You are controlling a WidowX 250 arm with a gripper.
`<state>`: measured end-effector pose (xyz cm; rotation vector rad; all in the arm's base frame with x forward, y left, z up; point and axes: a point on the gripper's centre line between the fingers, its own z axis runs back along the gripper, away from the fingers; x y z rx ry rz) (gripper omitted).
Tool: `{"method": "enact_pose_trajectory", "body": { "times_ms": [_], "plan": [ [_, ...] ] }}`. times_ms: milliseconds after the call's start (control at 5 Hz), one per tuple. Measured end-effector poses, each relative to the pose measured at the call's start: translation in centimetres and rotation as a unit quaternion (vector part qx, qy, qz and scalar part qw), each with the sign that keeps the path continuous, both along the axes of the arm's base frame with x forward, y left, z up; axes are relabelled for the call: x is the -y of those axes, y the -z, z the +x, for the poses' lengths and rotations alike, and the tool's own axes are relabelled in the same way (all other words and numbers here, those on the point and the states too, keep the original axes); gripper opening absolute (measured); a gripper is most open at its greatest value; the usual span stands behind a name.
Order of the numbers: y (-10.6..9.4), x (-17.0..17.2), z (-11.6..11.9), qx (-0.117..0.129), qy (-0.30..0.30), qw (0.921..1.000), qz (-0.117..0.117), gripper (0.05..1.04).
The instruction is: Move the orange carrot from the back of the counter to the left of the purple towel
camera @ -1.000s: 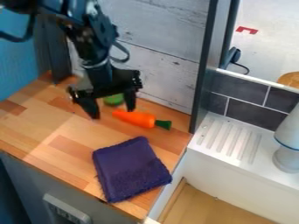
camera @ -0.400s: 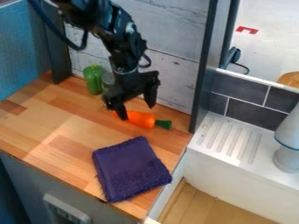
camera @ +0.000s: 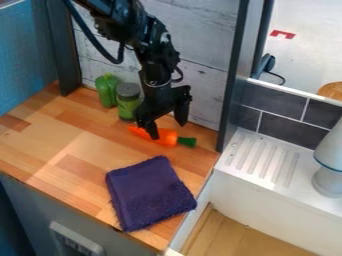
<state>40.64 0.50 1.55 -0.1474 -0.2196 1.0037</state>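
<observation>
Pincer [camera: 168, 131] shifted nearer white sink [camera: 244, 197], by carrot [camera: 169, 139], wooden counter [camera: 80, 145], plank wall [camera: 202, 85]

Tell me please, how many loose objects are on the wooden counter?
4: a green object at the back, a lidded jar beside it, a carrot by the gripper, and a purple cloth nearer the front. The gripper may hide others.

Above the tapering black fingers [camera: 181, 113], the jointed, glossy black arm [camera: 127, 22] was ringed by a thin pale band [camera: 157, 85] and flanked by a dark, curving cable [camera: 99, 50].
</observation>
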Motion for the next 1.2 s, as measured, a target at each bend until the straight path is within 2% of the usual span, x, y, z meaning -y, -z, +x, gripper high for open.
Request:
{"method": "enact_pose_trajectory", "body": {
  "times_ms": [400,600,800,1000,1200],
  "plan": [
    [2.0,-0.2,1.2,-0.013,-0.043,0.9989,-0.010,0.964],
    [2.6,-0.3,0.9,-0.021,-0.069,0.9973,-0.015,0.689],
    [2.7,-0.3,0.7,-0.021,-0.066,0.9975,-0.016,0.645],
    [1.7,-1.5,-0.8,-0.012,-0.094,0.9945,-0.045,0.645],
    [-2.9,-2.4,-3.0,0.030,-0.131,0.9842,-0.115,0.645]
  ]
}}
